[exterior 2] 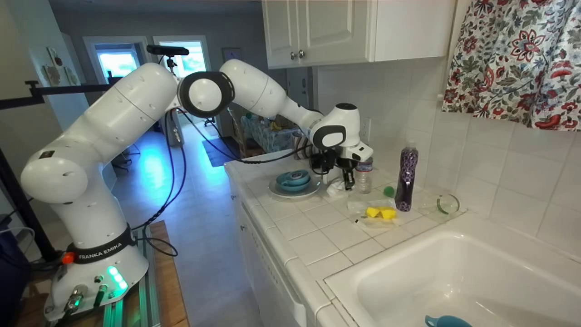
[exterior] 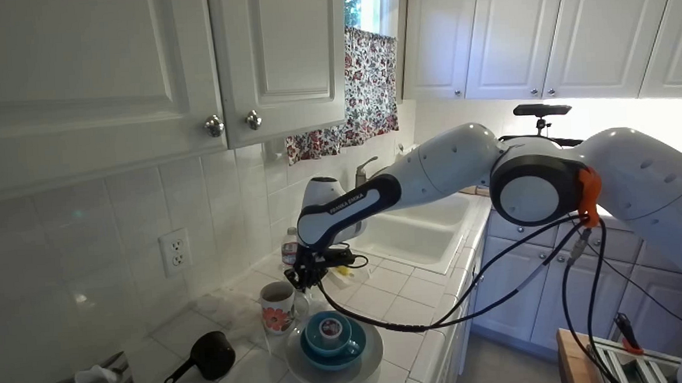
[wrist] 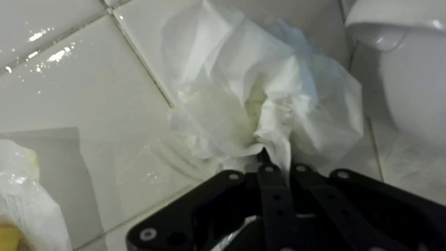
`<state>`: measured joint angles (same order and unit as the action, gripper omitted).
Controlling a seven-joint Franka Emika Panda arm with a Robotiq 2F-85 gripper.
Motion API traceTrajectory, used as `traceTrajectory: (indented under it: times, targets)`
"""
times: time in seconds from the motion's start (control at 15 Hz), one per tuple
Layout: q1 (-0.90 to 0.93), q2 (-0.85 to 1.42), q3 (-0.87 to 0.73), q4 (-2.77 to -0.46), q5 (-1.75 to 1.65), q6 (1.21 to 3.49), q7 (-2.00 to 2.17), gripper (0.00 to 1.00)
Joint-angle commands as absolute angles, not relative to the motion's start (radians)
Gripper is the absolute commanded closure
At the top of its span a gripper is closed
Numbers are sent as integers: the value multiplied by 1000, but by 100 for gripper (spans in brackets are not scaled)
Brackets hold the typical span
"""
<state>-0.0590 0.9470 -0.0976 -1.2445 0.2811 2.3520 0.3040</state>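
A crumpled white paper or tissue fills the middle of the wrist view, and my gripper is shut on a fold of it. The rest of the paper spreads out beyond the fingertips over the white tiles; whether it rests on them I cannot tell. In an exterior view the same paper shows low beside the dark gripper. A white mug stands close by on the right of the wrist view. Its flower print shows on the mug in an exterior view, right beside the gripper.
A clear water bottle stands just behind the gripper. Nearby are a grey plate with a teal bowl and cup, a black pan, yellow pieces on clear wrap, and a purple bottle. A white sink lies further along.
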Motion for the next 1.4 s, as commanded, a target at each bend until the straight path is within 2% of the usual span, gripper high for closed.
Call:
traceTrajectory:
  times: [0.0,1.33]
  targets:
    - [-60,972,-98,-1222,242,2337,342,99]
    - [-152,442,-32,-2146,387,2837,252,99]
